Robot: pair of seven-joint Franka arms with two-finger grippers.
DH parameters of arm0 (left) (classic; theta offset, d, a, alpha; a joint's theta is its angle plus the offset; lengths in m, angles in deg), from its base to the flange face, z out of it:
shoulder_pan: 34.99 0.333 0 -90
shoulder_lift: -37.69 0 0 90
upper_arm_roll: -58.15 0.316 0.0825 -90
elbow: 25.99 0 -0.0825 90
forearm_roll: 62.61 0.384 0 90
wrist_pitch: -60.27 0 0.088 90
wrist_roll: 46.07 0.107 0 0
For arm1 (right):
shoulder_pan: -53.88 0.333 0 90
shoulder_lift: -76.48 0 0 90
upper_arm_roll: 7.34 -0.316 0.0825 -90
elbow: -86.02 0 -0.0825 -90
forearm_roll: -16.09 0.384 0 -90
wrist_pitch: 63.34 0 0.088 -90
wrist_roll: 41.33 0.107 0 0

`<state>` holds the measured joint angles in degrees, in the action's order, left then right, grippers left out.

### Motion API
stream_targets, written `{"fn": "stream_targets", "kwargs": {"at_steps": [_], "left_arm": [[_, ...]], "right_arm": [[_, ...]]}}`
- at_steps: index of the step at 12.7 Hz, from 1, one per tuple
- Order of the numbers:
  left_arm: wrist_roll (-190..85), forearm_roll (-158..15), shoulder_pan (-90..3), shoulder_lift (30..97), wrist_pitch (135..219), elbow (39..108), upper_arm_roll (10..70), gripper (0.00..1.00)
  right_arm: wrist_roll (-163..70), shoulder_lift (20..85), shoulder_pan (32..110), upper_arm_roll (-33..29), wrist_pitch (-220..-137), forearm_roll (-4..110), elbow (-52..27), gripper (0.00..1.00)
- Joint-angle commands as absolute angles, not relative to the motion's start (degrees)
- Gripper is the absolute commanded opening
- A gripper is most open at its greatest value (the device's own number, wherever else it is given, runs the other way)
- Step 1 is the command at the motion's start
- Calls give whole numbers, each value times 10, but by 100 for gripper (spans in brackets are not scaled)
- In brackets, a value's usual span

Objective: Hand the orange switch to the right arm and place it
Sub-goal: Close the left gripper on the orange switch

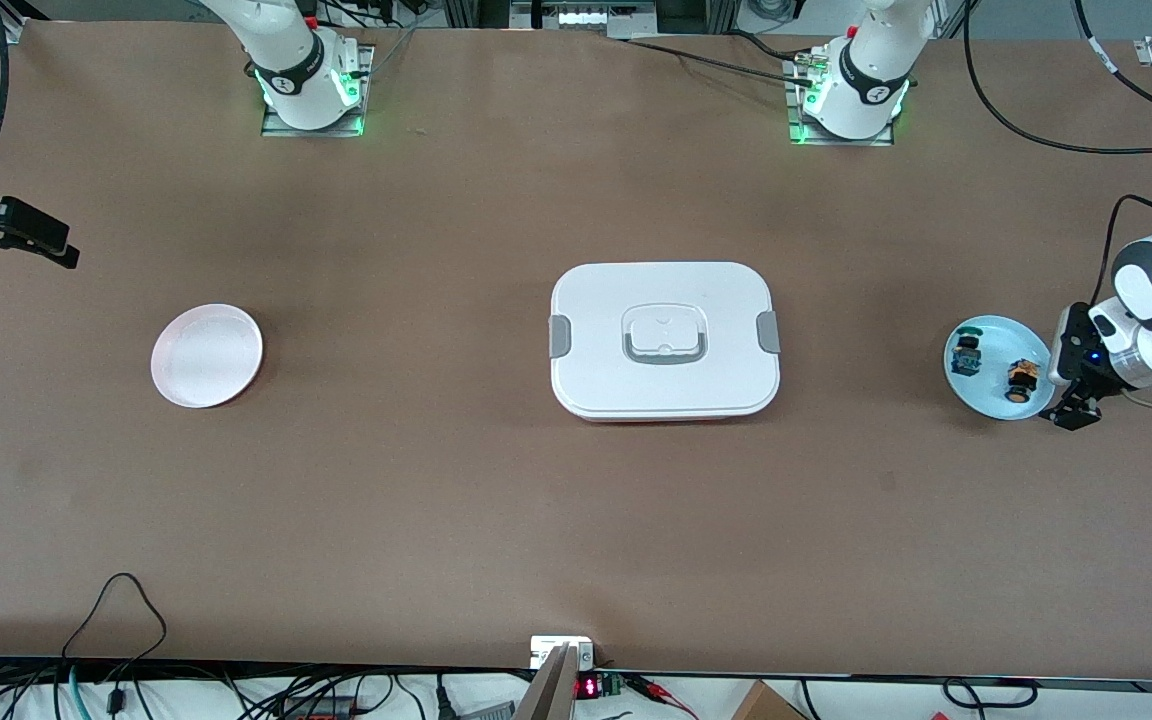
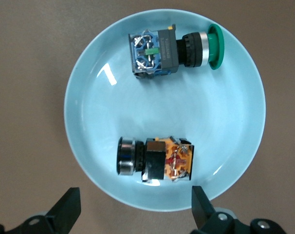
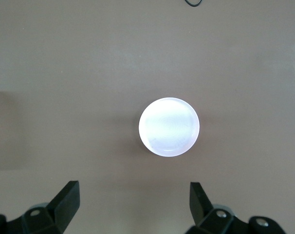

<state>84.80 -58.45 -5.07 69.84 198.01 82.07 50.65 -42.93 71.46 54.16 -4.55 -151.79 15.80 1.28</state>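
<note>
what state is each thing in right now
orange switch: on its side in the blue plate, not held
green switch: on its side in the same plate, apart from the orange one
blue plate: on the table, holding both switches
pink plate: on the table, nothing in it
white box: lid on
left gripper: fingers open, over the blue plate's edge
right gripper: fingers open, holding nothing

Picture edges are cutting off both wrist views' grippers, only fingertips (image 2: 69, 207) and (image 3: 67, 200) showing. The front view is cropping the right gripper (image 1: 31, 240) and leaving the orange switch (image 1: 1022, 380) too small for detail.
</note>
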Motion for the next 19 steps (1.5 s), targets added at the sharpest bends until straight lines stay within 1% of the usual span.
{"fn": "stream_targets", "kwargs": {"at_steps": [1, 3, 11, 13, 18, 19], "left_arm": [[873, -598, -14, 707, 1994, 829, 472, 100], [873, -599, -8, 703, 1992, 837, 465, 100], [871, -618, 5, 708, 2000, 850, 458, 100], [871, -618, 4, 711, 2004, 855, 458, 100], [873, -618, 9, 720, 2019, 855, 458, 100], [874, -618, 9, 720, 2019, 854, 457, 94]], "right_arm": [[-437, 708, 529, -41, -1509, 163, 23, 100], [-435, 702, 512, -36, -1513, 168, 22, 100], [-436, 665, 510, -36, -1526, 164, 21, 100], [-436, 664, 509, -36, -1549, 164, 22, 100], [-436, 660, 507, -36, -1546, 161, 21, 100], [-436, 661, 507, -36, -1546, 162, 21, 100]]}}
